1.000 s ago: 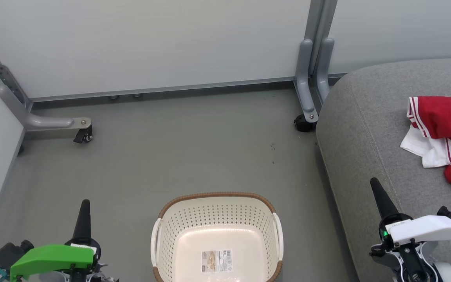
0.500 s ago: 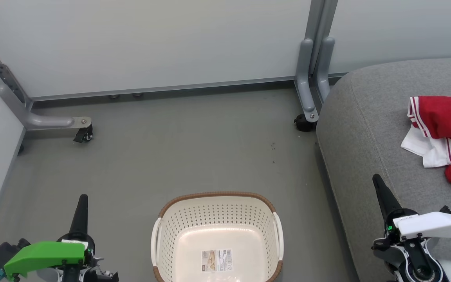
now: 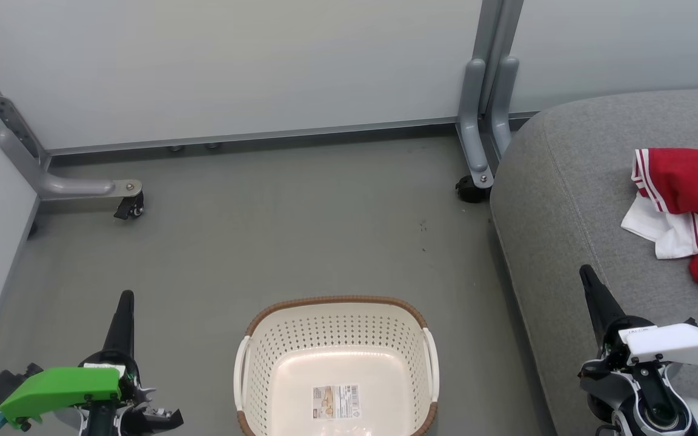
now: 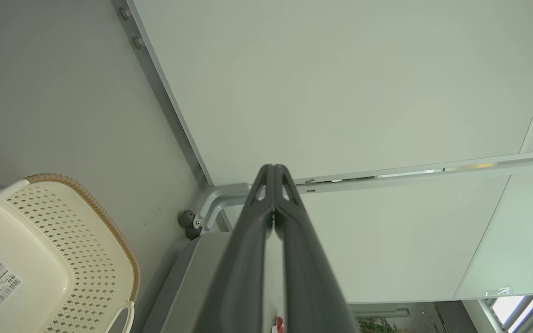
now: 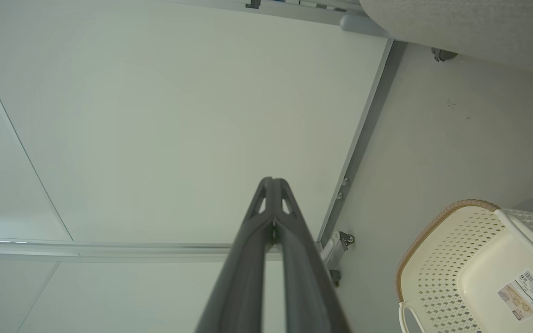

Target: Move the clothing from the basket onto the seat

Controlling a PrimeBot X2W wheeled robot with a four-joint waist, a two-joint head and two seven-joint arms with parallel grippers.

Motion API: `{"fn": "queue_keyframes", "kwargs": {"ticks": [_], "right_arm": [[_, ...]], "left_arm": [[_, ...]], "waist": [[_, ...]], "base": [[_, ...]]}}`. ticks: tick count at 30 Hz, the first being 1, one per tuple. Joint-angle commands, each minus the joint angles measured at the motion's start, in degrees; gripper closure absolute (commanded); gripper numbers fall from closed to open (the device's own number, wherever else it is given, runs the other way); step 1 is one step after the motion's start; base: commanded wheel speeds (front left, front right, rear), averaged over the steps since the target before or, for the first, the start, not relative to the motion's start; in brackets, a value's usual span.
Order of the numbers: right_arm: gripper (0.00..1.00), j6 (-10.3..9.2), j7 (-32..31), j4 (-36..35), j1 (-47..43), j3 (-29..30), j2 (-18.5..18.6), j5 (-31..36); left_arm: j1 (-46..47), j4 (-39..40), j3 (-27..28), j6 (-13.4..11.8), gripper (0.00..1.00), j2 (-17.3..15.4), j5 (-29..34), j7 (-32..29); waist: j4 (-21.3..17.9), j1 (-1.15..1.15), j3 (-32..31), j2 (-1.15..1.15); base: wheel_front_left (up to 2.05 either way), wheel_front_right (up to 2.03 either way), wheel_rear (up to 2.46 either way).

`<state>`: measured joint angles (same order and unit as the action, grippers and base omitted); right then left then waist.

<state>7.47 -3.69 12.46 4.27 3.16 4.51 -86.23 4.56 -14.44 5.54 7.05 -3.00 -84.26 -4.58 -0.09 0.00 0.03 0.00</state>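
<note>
Both arms have drawn back a little, the left gripper (image 3: 125, 298) and right gripper (image 3: 584, 274) pressed closed on nothing, probably because the basket (image 3: 337, 301) stands empty and the clothing (image 3: 688, 181) already lies on the seat (image 3: 567, 212).

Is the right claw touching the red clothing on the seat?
Apart. The head view shows a stretch of bare grey seat between the tip of the shut right claw and the clothing.
</note>
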Motion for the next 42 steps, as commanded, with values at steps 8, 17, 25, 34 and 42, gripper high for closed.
{"fn": "queue_keyframes", "kwargs": {"ticks": [8,17,25,34,42], "right_arm": [[1.00,0.04,-0.66,0.73,1.40,0.70,0.11,-4.05],[1.00,0.04,-1.14,1.46,2.01,1.18,0.02,-7.44],[1.00,0.04,-1.32,1.60,2.00,1.44,-0.15,-7.85],[1.00,0.04,-1.47,1.61,2.02,1.65,-0.33,-7.55],[1.00,0.04,-1.66,1.62,2.04,1.83,-0.46,-7.47]], "left_arm": [[1.64,0.43,0.71,0.44,1.00,0.04,-4.22,-1.03],[2.12,0.47,1.09,0.56,1.00,0.13,-7.69,-1.93],[2.03,0.43,1.14,0.58,1.00,0.14,-8.24,-2.19],[2.02,0.43,1.14,0.58,1.00,0.14,-8.24,-2.18],[2.02,0.44,1.12,0.58,1.00,0.14,-8.24,-2.18]], "waist": [[0.04,0.00,0.06,0.00],[0.08,0.00,0.13,0.00],[0.09,0.00,0.15,0.00],[0.09,0.00,0.15,0.00],[0.09,0.00,0.15,0.00]], "base": [[0.00,0.00,0.00],[0.00,0.00,0.00],[0.00,0.00,0.00],[0.00,0.00,0.00],[0.00,0.00,0.00]]}}
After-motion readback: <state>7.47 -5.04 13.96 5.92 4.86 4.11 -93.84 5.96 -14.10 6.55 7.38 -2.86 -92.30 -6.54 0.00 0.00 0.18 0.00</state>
